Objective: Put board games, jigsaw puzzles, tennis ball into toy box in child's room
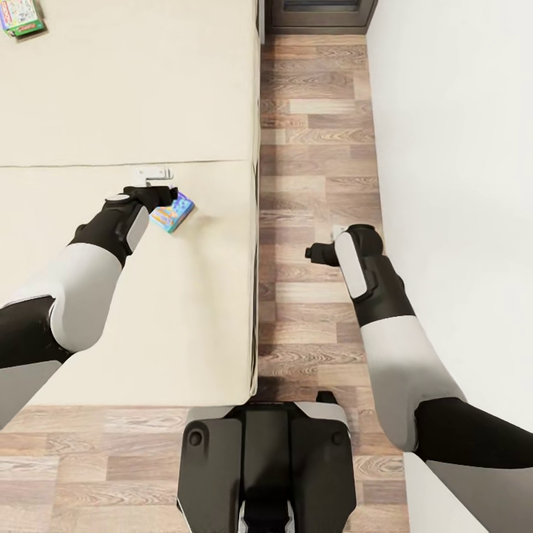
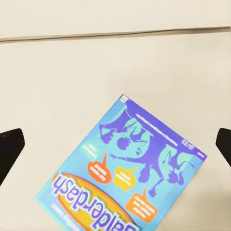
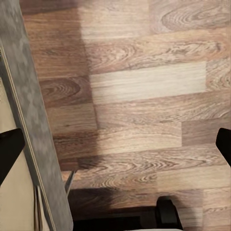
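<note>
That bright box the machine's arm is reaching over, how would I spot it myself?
Look at the big beige bed. Just below the seam across its mattress lies a flat blue board game, under the left gripper. Purple cartoon figures and orange speech bubbles set it apart from the green-edged game at the bed's far corner.

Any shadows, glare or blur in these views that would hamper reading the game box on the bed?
Head view: even, soft light, no glare; the blue board game is small and partly hidden by the left gripper. Left wrist view: box sharp enough to read its lettering, no shadow across it. Right wrist view: a dark shadow lies on the wood floor beside the bed frame.
</note>
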Controlling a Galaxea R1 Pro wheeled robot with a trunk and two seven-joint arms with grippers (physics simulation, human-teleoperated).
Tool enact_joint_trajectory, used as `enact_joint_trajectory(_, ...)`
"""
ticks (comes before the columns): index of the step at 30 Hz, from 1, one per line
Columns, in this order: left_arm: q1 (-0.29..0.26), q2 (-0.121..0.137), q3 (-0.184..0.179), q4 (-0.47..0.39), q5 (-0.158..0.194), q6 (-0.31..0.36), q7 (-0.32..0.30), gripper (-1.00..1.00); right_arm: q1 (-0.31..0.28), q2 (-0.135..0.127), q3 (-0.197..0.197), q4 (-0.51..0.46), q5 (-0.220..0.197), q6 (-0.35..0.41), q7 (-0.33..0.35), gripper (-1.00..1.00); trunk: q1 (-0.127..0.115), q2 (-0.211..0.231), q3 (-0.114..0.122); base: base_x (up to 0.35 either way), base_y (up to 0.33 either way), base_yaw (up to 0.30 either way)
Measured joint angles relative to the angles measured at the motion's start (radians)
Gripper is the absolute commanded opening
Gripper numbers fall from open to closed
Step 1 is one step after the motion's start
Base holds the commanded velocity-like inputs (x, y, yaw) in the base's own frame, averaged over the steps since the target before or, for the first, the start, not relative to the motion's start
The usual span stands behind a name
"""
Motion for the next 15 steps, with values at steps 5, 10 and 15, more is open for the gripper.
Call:
enact_joint_trajectory(5, 0.0, 0.0, 0.001, 0.0, 0.0, -0.002, 0.0, 1.0, 0.0, 0.0, 0.0, -0.013, 0.0, 0.0, 0.0, 1.0, 0.0, 0.0, -0.008, 0.0, 0.0, 0.0)
enact_joint_trajectory(10, 0.0, 0.0, 0.001, 0.0, 0.0, -0.006, 0.0, 1.0, 0.0, 0.0, 0.0, -0.018, -0.001, 0.0, 0.0, 1.0, 0.0, 0.0, -0.016, 0.0, 0.0, 0.0)
enact_joint_trajectory(15, 0.0, 0.0, 0.001, 0.0, 0.0, -0.018, 0.0, 1.0, 0.0, 0.0, 0.0, -0.02, -0.001, 0.0, 0.0, 1.0, 0.0, 0.0, -0.025, 0.0, 0.0, 0.0)
